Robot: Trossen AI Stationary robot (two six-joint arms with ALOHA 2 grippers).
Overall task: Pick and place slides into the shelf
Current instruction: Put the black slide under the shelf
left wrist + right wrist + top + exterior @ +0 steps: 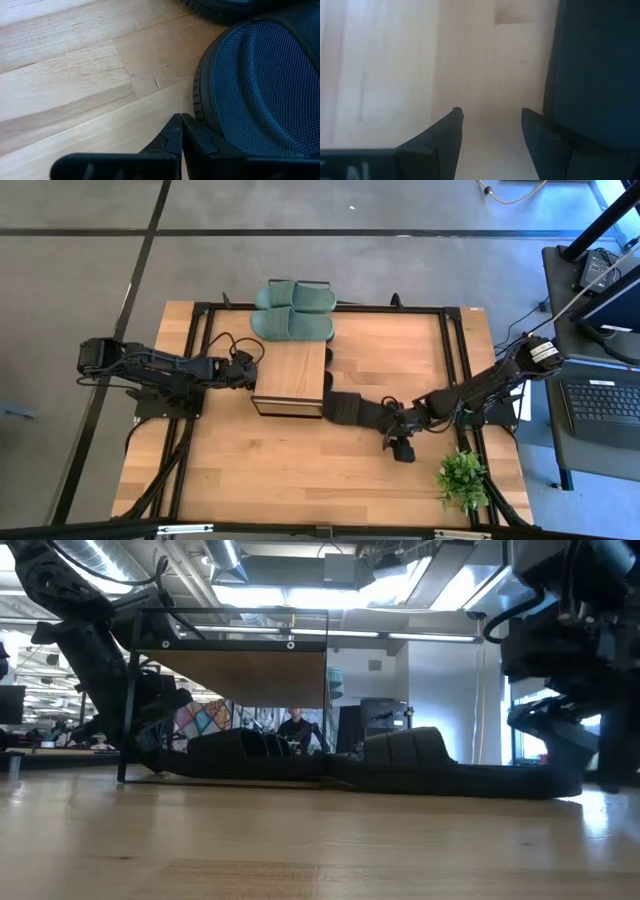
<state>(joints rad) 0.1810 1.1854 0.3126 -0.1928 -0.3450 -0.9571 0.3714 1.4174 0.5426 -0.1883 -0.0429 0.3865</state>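
Black slide point(345, 408) betw right pincer point(372, 417) & shelf point(290, 377); plant point(462, 476) nearby.

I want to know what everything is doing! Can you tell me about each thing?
Green slides: lying side by side on the shelf top.
Shelf: standing upright on the table.
Black slide: flat on the table beside the shelf.
Left gripper: shut, empty.
Right gripper: open beside a black slide.
Plant: upright.
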